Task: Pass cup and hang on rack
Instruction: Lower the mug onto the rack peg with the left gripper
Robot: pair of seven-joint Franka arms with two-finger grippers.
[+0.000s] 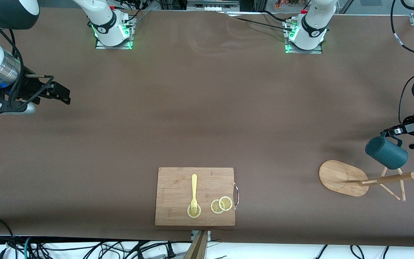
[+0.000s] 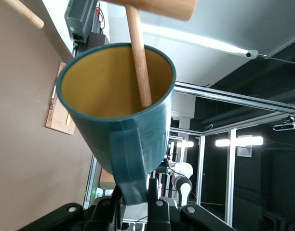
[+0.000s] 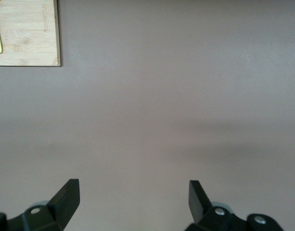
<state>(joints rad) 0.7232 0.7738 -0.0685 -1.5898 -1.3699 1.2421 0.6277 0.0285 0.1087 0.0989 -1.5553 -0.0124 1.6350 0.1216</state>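
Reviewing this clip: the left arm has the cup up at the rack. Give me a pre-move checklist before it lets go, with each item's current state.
1. Left gripper shut on the cup by its handle: ok.
2. A peg of the rack reaches into the cup's mouth, seen from the left wrist: ok.
3. Handle hooked over a peg so the cup would hang when released: no.
4. Rack standing on its base on the table: ok.
5. Right gripper open, waiting over bare table toward the right arm's end, away from the rack: ok.
6. Cutting board with fork and lemon slices apart from the rack: ok.
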